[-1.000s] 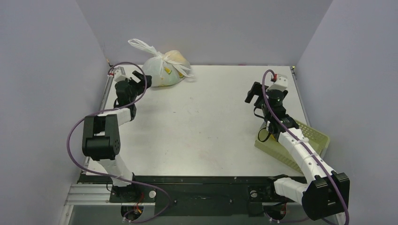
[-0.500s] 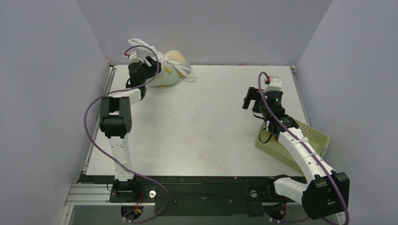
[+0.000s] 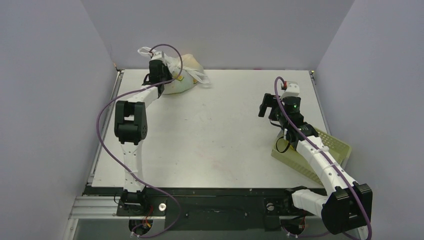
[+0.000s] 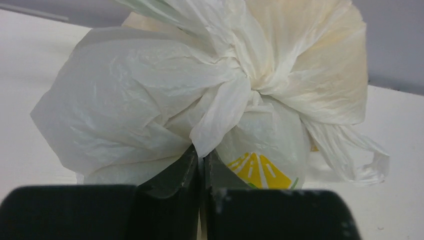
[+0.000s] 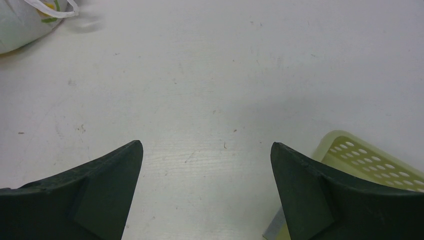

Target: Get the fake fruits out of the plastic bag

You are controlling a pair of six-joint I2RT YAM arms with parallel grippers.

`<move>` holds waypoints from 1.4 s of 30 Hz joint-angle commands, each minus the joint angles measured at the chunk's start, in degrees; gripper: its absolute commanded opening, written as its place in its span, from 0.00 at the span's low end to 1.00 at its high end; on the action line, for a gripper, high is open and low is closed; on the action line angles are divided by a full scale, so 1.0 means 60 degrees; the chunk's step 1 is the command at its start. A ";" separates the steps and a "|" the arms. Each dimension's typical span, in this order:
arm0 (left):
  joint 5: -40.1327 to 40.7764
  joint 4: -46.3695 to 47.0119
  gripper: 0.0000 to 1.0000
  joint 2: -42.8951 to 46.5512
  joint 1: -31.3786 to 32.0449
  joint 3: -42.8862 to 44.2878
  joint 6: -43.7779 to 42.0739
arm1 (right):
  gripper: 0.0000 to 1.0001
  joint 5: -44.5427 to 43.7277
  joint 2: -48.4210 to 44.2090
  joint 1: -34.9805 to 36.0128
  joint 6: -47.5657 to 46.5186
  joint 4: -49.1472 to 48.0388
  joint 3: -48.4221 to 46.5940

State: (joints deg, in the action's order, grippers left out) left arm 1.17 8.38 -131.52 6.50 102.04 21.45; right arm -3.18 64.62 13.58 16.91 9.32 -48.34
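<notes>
The knotted plastic bag (image 3: 184, 79) sits at the table's (image 3: 215, 130) far left; the left gripper (image 4: 201, 156), jaws nearly pressed together, seems to pinch a fold below its knot; the right gripper (image 5: 206, 144) hangs spread wide beside the basket (image 5: 372, 161).

Bright, even light from above; shadows faint & soft; near fingers (image 4: 172, 190) slightly blurred.

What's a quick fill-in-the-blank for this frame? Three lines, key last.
The left gripper is ____ on a fold of the plastic bag.
The right gripper stands ____ above the table.
The yellow-green basket lies nearest the ____ gripper.
Missing: shut; open; right.
</notes>
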 commanded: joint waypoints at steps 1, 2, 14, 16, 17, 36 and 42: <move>0.0310 -0.1349 0.00 0.0533 0.0263 -0.0046 -0.1063 | 0.95 0.0020 -0.0062 0.0021 -0.0108 -0.0196 -0.0361; 0.0327 -0.1374 0.00 0.0900 0.0322 -0.0279 -0.1138 | 0.95 0.0026 -0.0051 0.0010 -0.0108 -0.0193 -0.0364; 0.0242 -0.2184 0.00 0.5462 0.0859 -0.5968 0.0198 | 0.95 0.0425 -0.0156 0.0001 -0.0051 -0.0479 -0.0215; 0.0153 -0.2065 0.00 0.6401 0.0994 -0.7074 0.0584 | 0.95 0.0442 -0.0195 0.0020 -0.0048 -0.0619 -0.0113; 0.0103 -0.2014 0.00 0.7080 0.1076 -0.7419 0.0841 | 0.95 0.0449 -0.0223 0.0039 -0.0056 -0.0662 -0.0094; -0.0793 -0.6075 0.51 1.5487 0.1250 -1.0313 0.1462 | 0.95 -0.0388 0.0826 0.3928 -0.1827 -0.1011 -0.0581; 0.1098 -0.6272 0.49 1.3381 0.2048 -0.8793 -0.0153 | 0.94 -0.0853 0.1661 0.4665 -0.2058 -0.1327 -0.0622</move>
State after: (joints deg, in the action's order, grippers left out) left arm -1.58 -27.88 -43.03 15.05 42.96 29.06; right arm -4.58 71.96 39.46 6.61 5.08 -49.69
